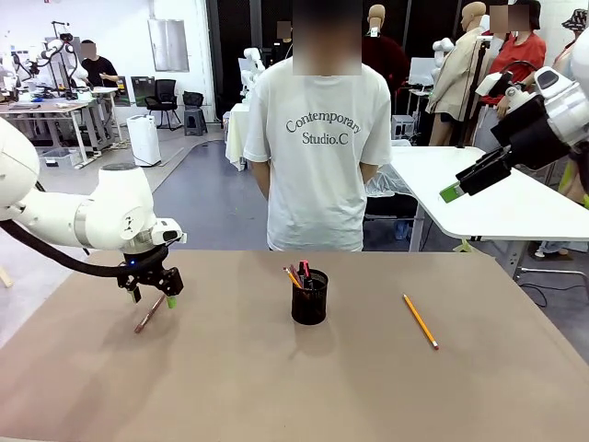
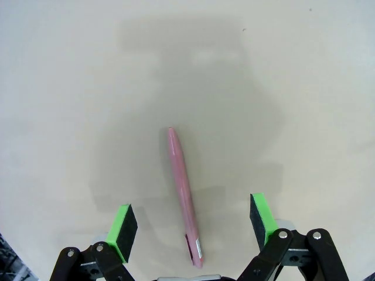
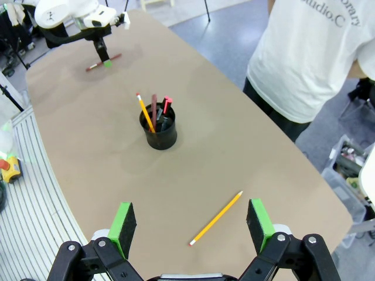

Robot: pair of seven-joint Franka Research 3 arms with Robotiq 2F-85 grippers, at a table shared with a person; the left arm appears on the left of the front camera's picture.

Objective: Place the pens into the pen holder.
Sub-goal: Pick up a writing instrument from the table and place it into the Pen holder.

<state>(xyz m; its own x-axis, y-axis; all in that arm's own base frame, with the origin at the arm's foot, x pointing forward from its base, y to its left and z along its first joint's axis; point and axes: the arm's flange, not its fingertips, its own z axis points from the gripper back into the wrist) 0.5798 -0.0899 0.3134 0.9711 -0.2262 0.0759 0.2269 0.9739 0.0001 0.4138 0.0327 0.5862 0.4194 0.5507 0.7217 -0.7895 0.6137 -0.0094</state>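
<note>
- Done: the pen holder (image 1: 309, 297) stands upright near the middle of the bench (image 1: 276, 396). Three items lean inside it, their tops above the rim: a stowed pencil (image 3: 146, 112), a brown pen (image 3: 154, 105) and a red-tipped pen (image 3: 166, 105).
- Left to do: two items lie flat on the bench, well apart from the holder: a pink pen (image 2: 184, 199) on the robot's left and a loose pencil (image 1: 420, 320) on its right.
- Left claw (image 1: 153, 297): open and empty, low over the pink pen, with one green pad on either side and both clear of it. Judged step: approach for the grasp.
- Right claw (image 3: 190, 228): open and empty, raised well above the bench, looking down on the loose pencil.
- Materials: the holder is a black mesh cylinder, shorter than its contents. The pink pen is smooth and slightly glossy, tapering to one end, so it may roll or slip. The loose pencil is thin, straight and yellow-orange. The bench surface is matte tan and flat.
</note>
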